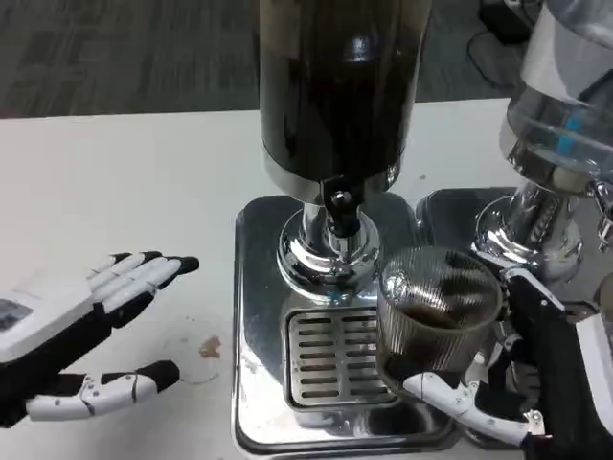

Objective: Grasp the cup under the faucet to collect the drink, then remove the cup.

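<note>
A ribbed clear glass cup (436, 311) with dark drink in its bottom is held by my right hand (517, 369), whose fingers wrap its right side and base. The cup sits a little right of and below the black faucet (341, 209) of the dark-filled drink dispenser (335, 96), over the right part of the slotted drip grate (330, 355). My left hand (81, 331) hovers open over the table at the left, fingers spread and pointing right, holding nothing.
The dispenser stands on a shiny steel base tray (254, 316). A second dispenser with a clear tank (560, 125) stands at the right on its own steel base. A small brown stain (209, 347) marks the white table near my left hand.
</note>
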